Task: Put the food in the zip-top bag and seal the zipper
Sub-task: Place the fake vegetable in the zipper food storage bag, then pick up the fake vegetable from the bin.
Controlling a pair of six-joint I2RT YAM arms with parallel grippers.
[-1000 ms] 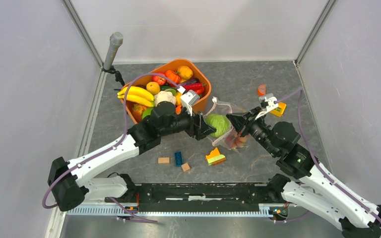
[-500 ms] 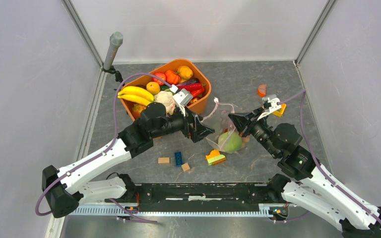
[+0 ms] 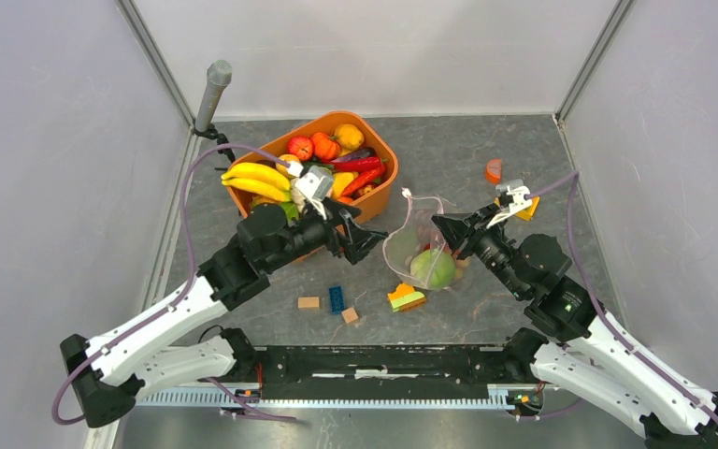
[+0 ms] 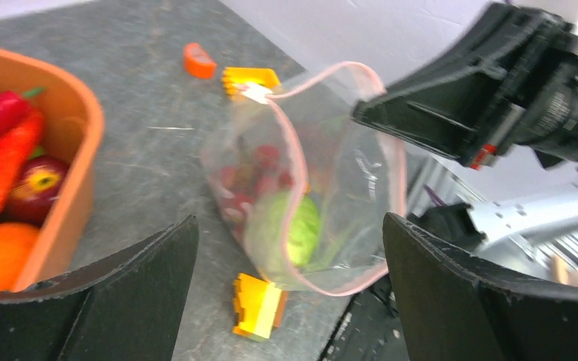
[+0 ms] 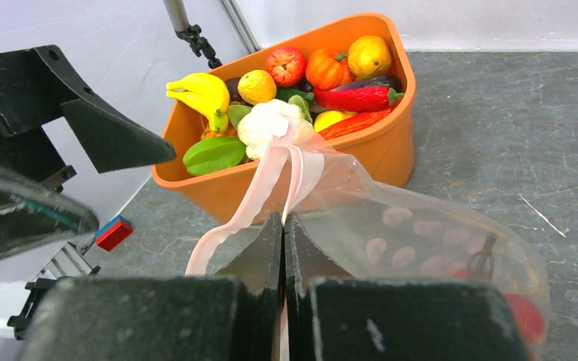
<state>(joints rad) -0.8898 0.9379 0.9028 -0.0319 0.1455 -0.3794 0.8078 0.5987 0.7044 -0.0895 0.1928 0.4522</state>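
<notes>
inventory, largest to smallest:

- grey table [image 3: 486,150]: carries everything below.
- my left gripper [image 3: 366,241]: released, jaws spread wide, nothing between them. it hangs just left of the bag mouth, near the tub's near-right corner.
- my right gripper [image 5: 282,226]: clenched, grasping the zipper at the bag's right side and holding that edge lifted.
- orange tub [image 3: 380,198]: far left, heaped with food: bananas [image 3: 254,178], cauliflower [image 5: 271,124], red pepper [image 5: 357,98], red apple-like fruit [image 5: 286,64], among others.
- zip-top bag [image 3: 402,245]: centre of the table, between my two grippers, mouth gaping toward the left.
- zipper [image 4: 293,150]: pale pink strip around the mouth, unsealed.
- green cabbage [image 3: 433,268]: inside the bag, at its near end.
- red cluster [image 4: 260,162]: inside the bag, beside the cabbage; too blurred to name.
- yellow-and-green block [image 3: 406,297]: just near of the bag.
- blue block [image 3: 336,298] and two tan blocks [image 3: 308,302]: near centre-left.
- orange half-disc [image 3: 493,169]: far right.
</notes>
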